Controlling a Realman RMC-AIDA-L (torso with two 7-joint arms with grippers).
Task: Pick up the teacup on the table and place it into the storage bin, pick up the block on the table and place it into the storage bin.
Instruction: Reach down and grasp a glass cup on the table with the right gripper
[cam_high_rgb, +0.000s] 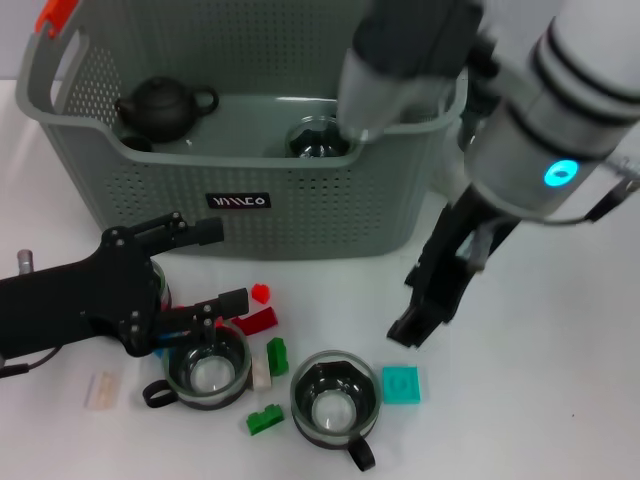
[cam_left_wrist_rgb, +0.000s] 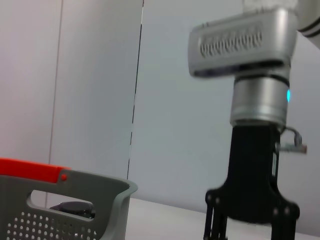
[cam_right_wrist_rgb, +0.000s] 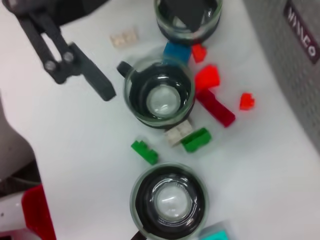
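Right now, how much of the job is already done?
One teacup lies in the storage bin beside a black teapot. Neither the left gripper nor the right gripper holds anything. Three teacups and the blocks remain on the table.

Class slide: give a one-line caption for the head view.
Two grippers hover over teacups and blocks before the storage bin.

White and grey cylinder segments with black bands make up the right arm (cam_high_rgb: 560, 110), a cyan light ring glowing at its wrist above a black gripper (cam_high_rgb: 425, 310), while the left gripper (cam_high_rgb: 185, 275) is matte black with visible screws.
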